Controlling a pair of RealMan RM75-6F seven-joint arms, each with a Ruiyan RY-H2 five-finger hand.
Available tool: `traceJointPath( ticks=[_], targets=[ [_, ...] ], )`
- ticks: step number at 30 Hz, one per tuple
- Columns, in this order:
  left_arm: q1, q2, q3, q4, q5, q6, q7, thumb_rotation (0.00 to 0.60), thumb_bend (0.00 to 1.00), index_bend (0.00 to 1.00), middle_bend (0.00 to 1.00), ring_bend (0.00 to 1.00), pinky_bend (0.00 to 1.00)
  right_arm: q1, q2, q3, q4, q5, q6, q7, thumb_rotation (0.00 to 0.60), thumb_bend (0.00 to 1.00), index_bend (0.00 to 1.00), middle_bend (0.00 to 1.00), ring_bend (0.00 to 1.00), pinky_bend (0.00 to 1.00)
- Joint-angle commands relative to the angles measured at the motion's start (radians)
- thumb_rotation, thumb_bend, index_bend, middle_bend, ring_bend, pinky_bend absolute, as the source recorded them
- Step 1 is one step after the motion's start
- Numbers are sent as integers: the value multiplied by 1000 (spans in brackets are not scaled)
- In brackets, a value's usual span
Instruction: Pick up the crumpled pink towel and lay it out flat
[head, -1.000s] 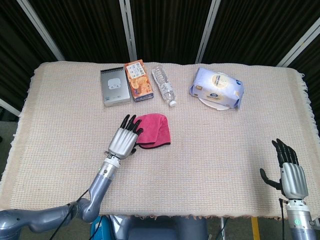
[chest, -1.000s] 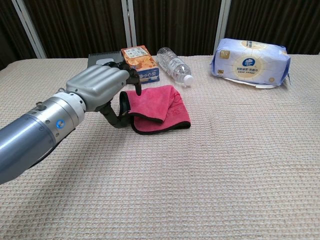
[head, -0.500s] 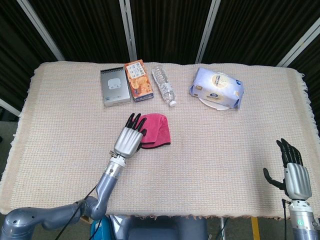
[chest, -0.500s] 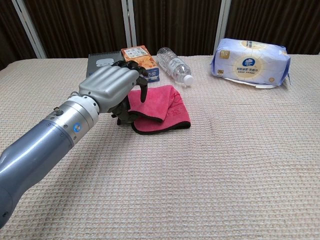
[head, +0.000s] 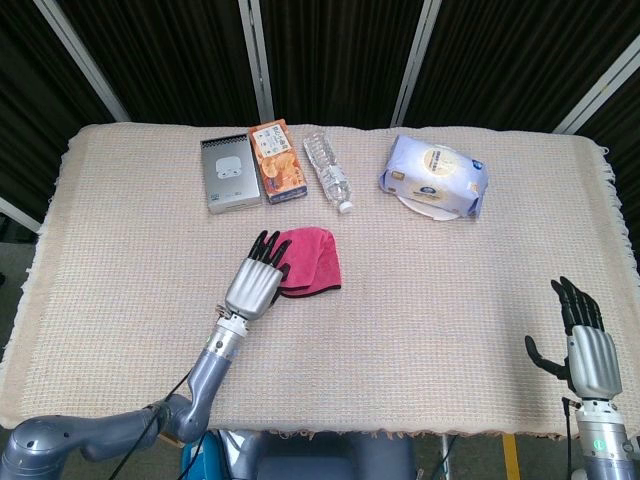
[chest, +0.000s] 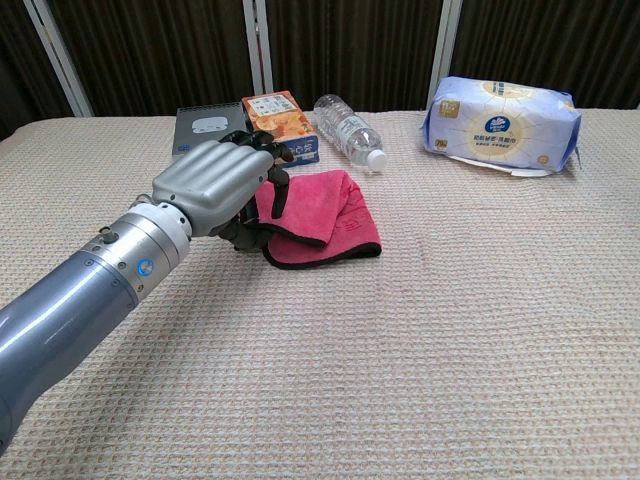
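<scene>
Beige woven tablecloth (head: 420, 300), dark curtains behind; folded pink towel (head: 312, 260) without clear long axis; my left hand (head: 254, 282) curls at its edge, grip unclear; right hand (head: 584, 345) spread, empty.

Left robot hand (head: 254, 281) shifted onto pink towel (head: 312, 259) edge.

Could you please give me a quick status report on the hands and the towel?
Left hand at the pink towel's left edge, grip not confirmed. Right hand open, idle at the near right. Towel bunched on the table. Nothing in the way.

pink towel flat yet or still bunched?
Still bunched. The pink towel lies folded over itself in a small heap, dark hem curling underneath, beside the left hand.
</scene>
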Motion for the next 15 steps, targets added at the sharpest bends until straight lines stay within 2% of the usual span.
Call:
traceJointPath(
  ticks=[1, 15],
  targets=[
    [-1, 1, 0, 0, 1, 5, -2, 600, 428, 541, 116, 0, 0, 0, 1, 0, -1, 0, 0, 1, 600, 353, 0, 0, 0, 0],
    [4, 41, -1, -45, 7, 25, -16, 600, 446, 561, 120, 0, 0, -1, 4, -1, -5, 3, -4, 2, 600, 352, 0, 0, 0, 0]
  ],
)
